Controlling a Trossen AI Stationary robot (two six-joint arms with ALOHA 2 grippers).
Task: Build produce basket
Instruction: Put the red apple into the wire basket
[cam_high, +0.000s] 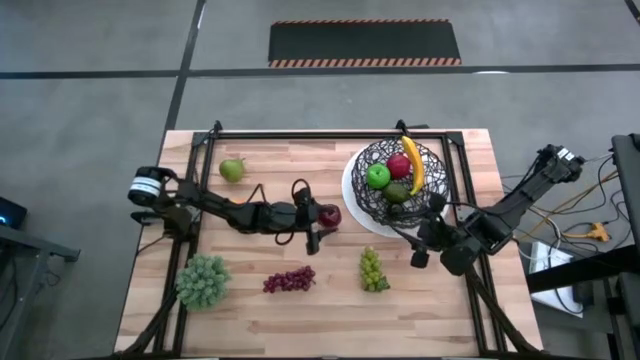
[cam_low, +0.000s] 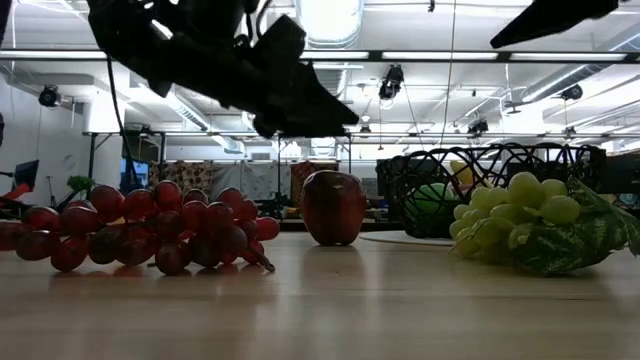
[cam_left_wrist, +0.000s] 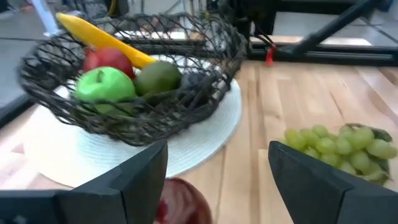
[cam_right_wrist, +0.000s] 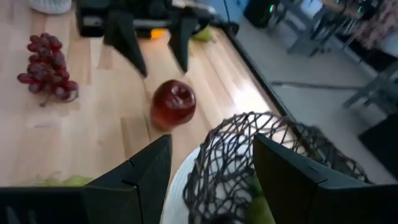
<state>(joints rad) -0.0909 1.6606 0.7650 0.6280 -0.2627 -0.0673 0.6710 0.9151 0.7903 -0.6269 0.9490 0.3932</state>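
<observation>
Where wooden table (cam_high: 330, 320) ends, grey floor (cam_high: 90, 90).

Just a frilly pale-green leafy bunch (cam_high: 203, 281) on the wooden table (cam_high: 300, 325), well apart from both grippers. Striped black floor mat (cam_high: 364, 44) lies beyond the table.

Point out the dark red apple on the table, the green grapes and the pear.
dark red apple (cam_high: 330, 214), high view: middle of its top.
green grapes (cam_high: 373, 270), high view: centre of the bunch.
pear (cam_high: 232, 170), high view: its rounded body.
</observation>
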